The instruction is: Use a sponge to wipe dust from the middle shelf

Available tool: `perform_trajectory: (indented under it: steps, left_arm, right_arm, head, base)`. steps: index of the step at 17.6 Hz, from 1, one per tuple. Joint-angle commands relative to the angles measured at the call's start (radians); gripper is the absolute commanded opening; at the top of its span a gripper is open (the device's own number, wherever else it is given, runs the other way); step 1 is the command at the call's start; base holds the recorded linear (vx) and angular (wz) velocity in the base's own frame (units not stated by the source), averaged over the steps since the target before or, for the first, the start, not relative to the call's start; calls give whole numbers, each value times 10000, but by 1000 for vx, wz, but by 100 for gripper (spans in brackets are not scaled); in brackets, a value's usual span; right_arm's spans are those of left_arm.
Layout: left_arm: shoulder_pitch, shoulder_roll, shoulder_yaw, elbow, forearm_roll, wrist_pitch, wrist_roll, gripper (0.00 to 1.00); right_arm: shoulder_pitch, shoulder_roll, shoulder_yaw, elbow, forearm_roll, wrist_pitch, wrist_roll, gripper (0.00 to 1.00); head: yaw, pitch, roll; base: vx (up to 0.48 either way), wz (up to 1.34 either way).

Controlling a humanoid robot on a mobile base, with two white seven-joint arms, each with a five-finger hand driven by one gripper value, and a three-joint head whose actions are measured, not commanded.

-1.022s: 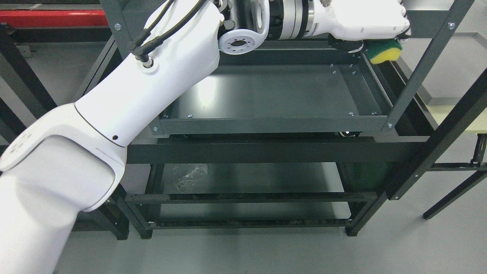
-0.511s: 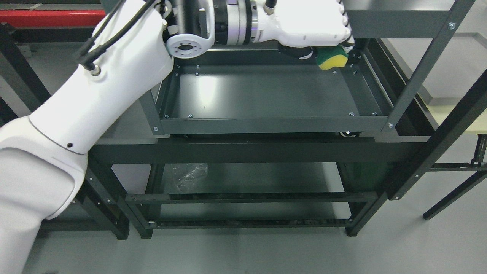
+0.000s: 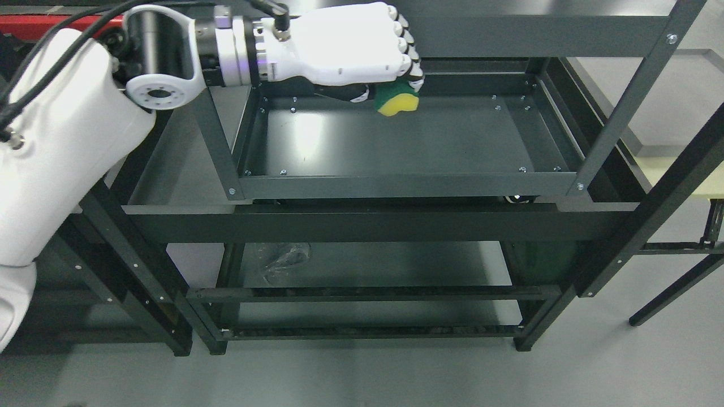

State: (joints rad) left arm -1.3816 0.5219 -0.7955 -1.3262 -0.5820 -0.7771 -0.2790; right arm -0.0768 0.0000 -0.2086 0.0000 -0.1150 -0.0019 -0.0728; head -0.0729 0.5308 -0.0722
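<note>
one sponge (image 3: 398,102) gripped in the left hand (image 3: 345,51) over one shelf (image 3: 396,141)

Overhead light washes out the white shell of my left robot hand (image 3: 345,48), its knuckles nearly blown to pure white. Below and to its left, a soft glare patch lies on the dark middle shelf (image 3: 396,141). Under the hand the shelf's back edge sits in shadow. Focus is sharp throughout; my near forearm at the left edge looms oversized.
</note>
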Motion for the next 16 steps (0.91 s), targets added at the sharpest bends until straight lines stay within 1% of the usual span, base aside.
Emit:
perform_trajectory:
  steps: [1, 5, 7, 8, 10, 12, 13, 16]
  left_arm:
    - [1297, 3736, 2691, -2399, 603, -83, -94, 1]
    - [2262, 5010, 4163, -2477, 1231, -83, -109, 1]
    - [3180, 5531, 5188, -2477, 1508, -83, -109, 1]
    - [3702, 5671, 5801, -2477, 1600, -83, -124, 1]
    - [4516, 5733, 6617, -2477, 1769, -83, -201, 1]
    - [4826, 5596, 6835, -2492, 2319, -83, -171, 1]
    - [4948, 5535, 6835, -2492, 2778, -83, -171, 1]
    - [6035, 5320, 6835, -2492, 4984, -83, -186, 0]
  right_arm:
    - [1, -175, 0, -175, 0, 725, 7, 100]
    - [-14, -175, 0, -175, 0, 725, 7, 100]
    - [1, -175, 0, -175, 0, 725, 7, 100]
    - [1, -175, 0, -175, 0, 725, -8, 100]
    - [1, -175, 0, -175, 0, 740, 7, 100]
    - [1, -175, 0, -175, 0, 725, 7, 100]
    - [-14, -175, 0, -175, 0, 725, -8, 100]
    - [-14, -175, 0, -175, 0, 725, 7, 100]
  head:
    - [0, 0, 0]
    - [0, 0, 0]
    - [0, 0, 0]
    - [0, 0, 0]
    - [0, 0, 0]
    - [0, 0, 0]
    - [0, 0, 0]
    - [0, 0, 0]
  base:
    - [0, 0]
    - [0, 0]
    - [0, 0]
    - [0, 0]
    - [0, 0]
    - [0, 0]
    - [0, 0]
    - [0, 0]
